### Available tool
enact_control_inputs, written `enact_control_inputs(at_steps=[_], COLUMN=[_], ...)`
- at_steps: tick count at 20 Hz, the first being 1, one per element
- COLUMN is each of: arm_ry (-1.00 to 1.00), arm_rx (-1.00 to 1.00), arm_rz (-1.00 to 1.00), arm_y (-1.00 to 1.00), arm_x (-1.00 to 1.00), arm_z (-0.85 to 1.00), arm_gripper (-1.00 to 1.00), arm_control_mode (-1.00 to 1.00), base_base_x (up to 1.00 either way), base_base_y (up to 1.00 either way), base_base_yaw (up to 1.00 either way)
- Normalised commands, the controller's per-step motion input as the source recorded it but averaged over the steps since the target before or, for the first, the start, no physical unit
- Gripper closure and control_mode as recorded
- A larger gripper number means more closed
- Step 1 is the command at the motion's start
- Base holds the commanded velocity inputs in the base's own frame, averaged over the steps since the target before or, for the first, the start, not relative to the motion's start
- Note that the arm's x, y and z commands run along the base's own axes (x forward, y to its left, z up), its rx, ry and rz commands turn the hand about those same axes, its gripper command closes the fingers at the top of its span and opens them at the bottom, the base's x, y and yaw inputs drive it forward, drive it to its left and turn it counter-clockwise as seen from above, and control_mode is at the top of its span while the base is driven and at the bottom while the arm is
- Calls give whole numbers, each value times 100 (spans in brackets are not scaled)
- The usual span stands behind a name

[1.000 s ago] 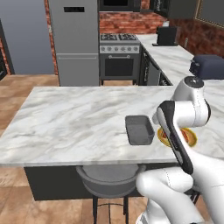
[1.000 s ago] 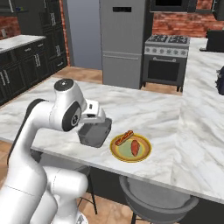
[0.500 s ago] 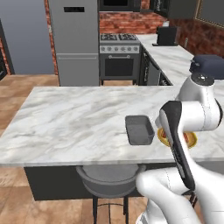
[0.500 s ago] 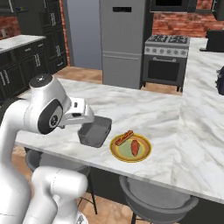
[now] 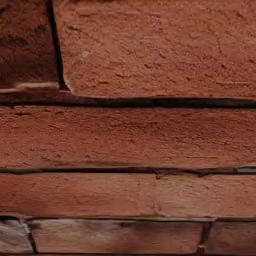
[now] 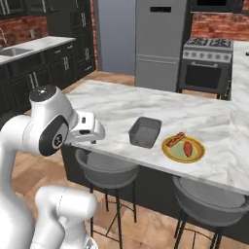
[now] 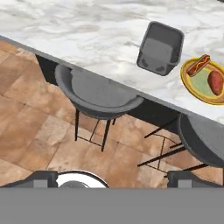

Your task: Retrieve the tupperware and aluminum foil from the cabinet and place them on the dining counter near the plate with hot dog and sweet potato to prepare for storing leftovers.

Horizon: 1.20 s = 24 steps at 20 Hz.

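The grey tupperware sits lidless on the marble dining counter. Just to its right is the yellow-rimmed plate, holding the hot dog and the sweet potato. My gripper is open and empty, hanging off the counter's near edge above the floor and looking down at a stool. The aluminum foil is out of view.
Two grey bar stools stand under the counter's near edge. A tall black cabinet, a steel fridge and a stove line the far wall. A red brick wall stands close in the left base view.
The views have shifted with the base; the left base view now faces brick. My arm has pulled back from the counter. The tupperware stays beside the plate.
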Motion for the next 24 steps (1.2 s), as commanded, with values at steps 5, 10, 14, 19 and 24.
enact_control_inputs(at_steps=[5,10,14,19,24], arm_ry=[0,0,0,0,0], arm_rx=[0,0,0,0,0], arm_rz=[0,0,0,0,0], arm_y=[0,0,0,0,0], arm_x=[0,0,0,0,0], arm_z=[0,0,0,0,0], arm_gripper=[-100,-100,-100,-100,-100], arm_control_mode=[100,100,100,100,100], base_base_x=[26,61,68,88,100], base_base_y=[100,100,100,100,99], base_base_yaw=[32,29,21,18,6])
